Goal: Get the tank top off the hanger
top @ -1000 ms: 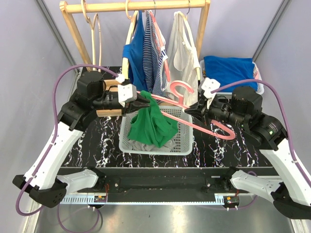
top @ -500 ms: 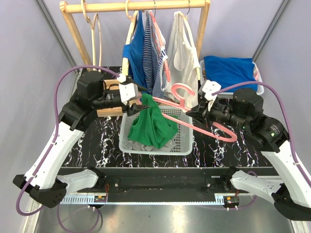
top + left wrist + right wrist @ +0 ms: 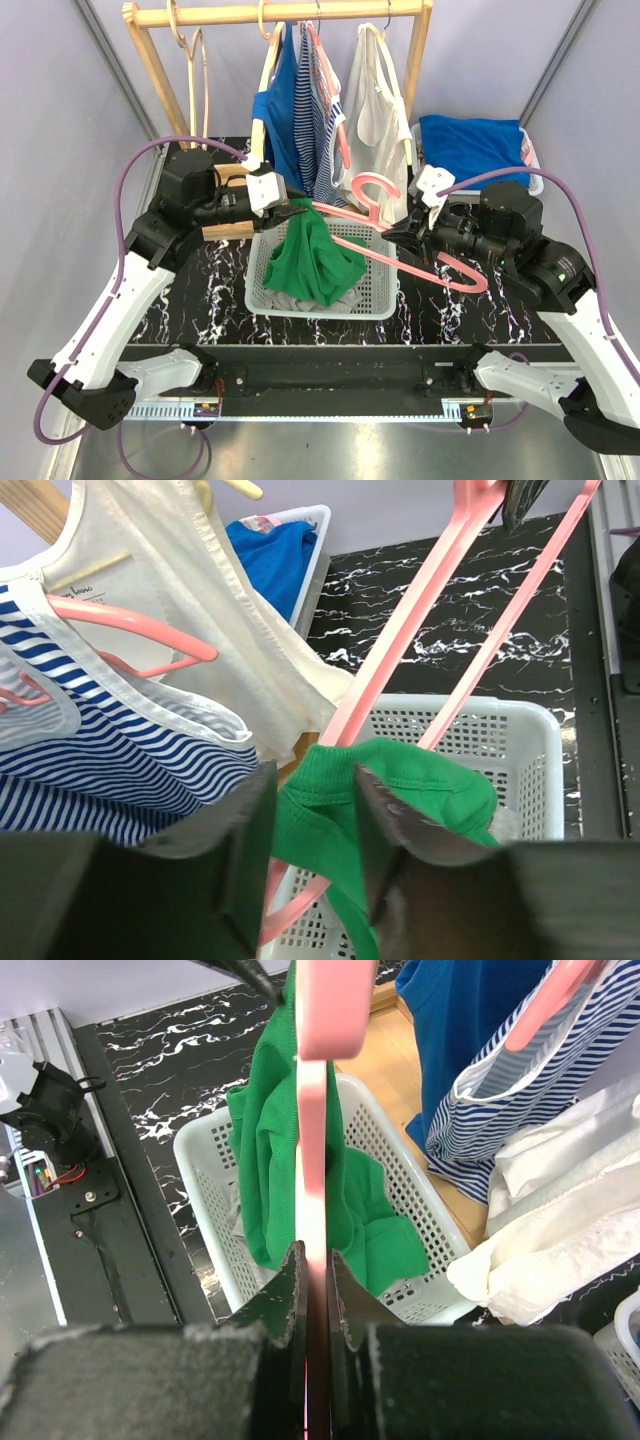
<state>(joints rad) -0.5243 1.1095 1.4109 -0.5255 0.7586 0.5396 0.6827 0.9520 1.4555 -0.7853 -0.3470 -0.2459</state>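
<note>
Left claw (image 3: 293, 212) is right at the top of the green tank top (image 3: 315, 262), up where the fabric bunches over the end of the pink plastic hanger (image 3: 325, 1005). From the left wrist cam its two fingers stand a bit apart with a fold of green cloth sitting in the gap. Honestly I can't tell if it's actually squeezing the cloth or just sitting around it.

Right claw (image 3: 400, 232) is a lot clearer. It's clenched tight on one of the hanger's thin pink bars, and in the right wrist cam the bar runs straight out from between the fingers. The hanger is held tilted in the air above the white plastic mesh basket (image 3: 380, 300), hook end pointing toward the back.

The tank top is draped off the hanger's left end, with both pink arms disappearing into the green fabric. Its lower part sags down into the basket, on top of something grey in there.

The basket sits on the black marble-look table (image 3: 200, 290). Behind it is a wooden clothes rack (image 3: 300, 12) with a blue top, a blue-and-white striped top (image 3: 322, 110) and a white tank top (image 3: 375, 120) hanging on it. Off at the back right there's a white bin with blue clothes (image 3: 470, 145) in it.
</note>
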